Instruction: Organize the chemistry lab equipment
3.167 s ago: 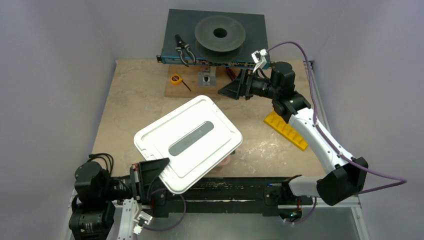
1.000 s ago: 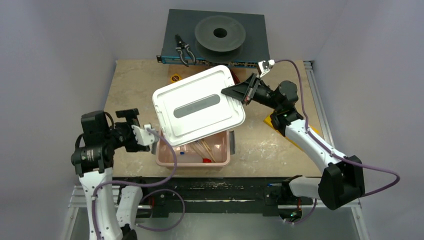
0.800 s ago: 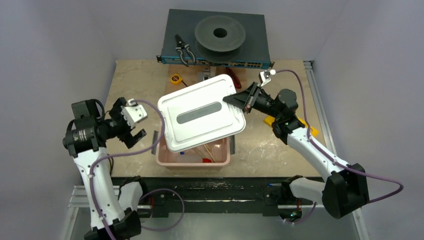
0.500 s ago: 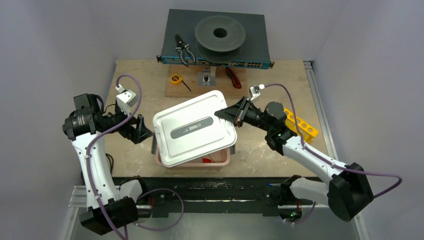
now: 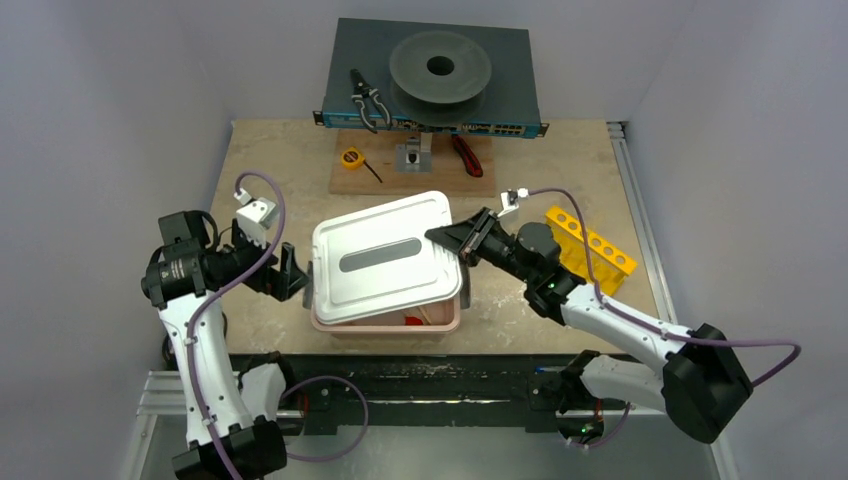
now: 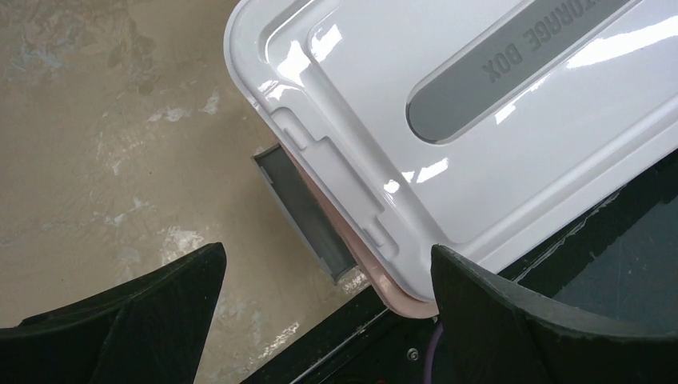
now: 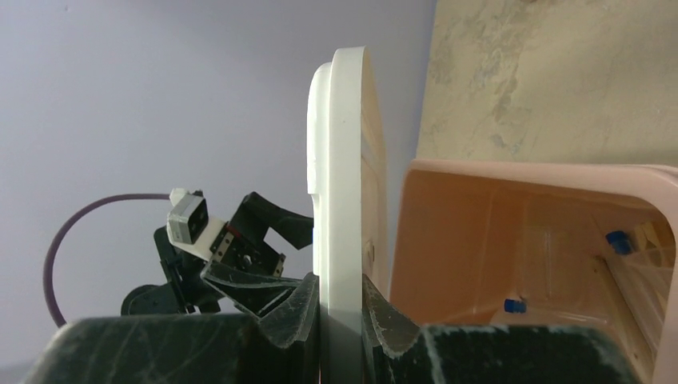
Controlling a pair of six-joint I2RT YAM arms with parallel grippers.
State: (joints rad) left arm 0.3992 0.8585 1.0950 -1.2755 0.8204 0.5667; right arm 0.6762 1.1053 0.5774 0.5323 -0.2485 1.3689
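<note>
A white storage-box lid (image 5: 385, 255) lies skewed over a pink box (image 5: 436, 325), with the box's near strip still showing. There I see a red cap (image 5: 412, 320) and wooden sticks (image 5: 430, 314). My right gripper (image 5: 452, 240) is shut on the lid's right edge. In the right wrist view the right gripper (image 7: 340, 292) pinches the lid (image 7: 344, 160) edge-on, held off the box wall (image 7: 496, 232). Blue tube caps (image 7: 616, 238) show inside. My left gripper (image 5: 290, 275) stands open beside the box's left end. In the left wrist view the left gripper (image 6: 326, 264) frames the grey latch (image 6: 308, 212) and the lid (image 6: 496, 120).
A yellow tube rack (image 5: 590, 250) lies right of the box, behind my right arm. At the back sit a wooden board (image 5: 372, 182), a yellow tape measure (image 5: 350, 157), a red-handled tool (image 5: 462, 155), pliers (image 5: 367, 97) and a dark spool (image 5: 440, 65).
My right gripper has carried the lid down and towards the near left, over the pink box. My left arm has swung in to the box's left side, now open.
</note>
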